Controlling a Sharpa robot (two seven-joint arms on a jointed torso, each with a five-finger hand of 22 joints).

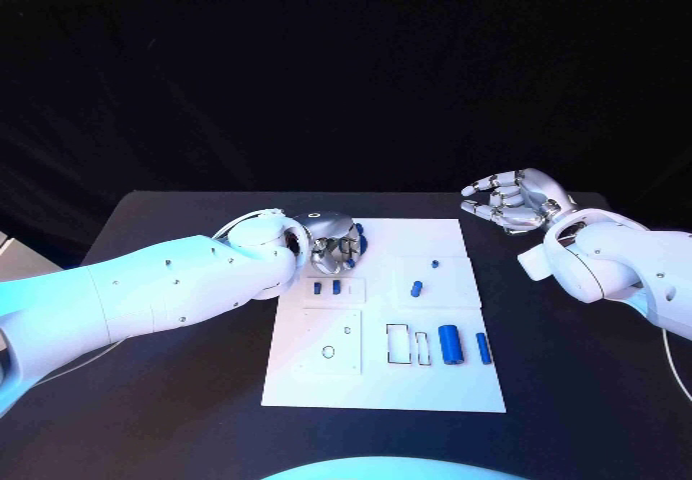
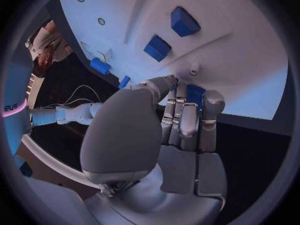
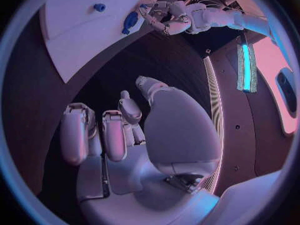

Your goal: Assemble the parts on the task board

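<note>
Surface: black table | Directly on it: white task board, lying flat at the table's middle, long side running away from the robot | Table margins visible left, right and near side of board.

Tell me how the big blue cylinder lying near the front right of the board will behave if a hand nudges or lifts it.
The big blue cylinder lies on its side on the flat task board, so a sideways nudge would probably roll it. It looks rigid and smooth, so possibly slippery. Being small, it is likely light.
</note>
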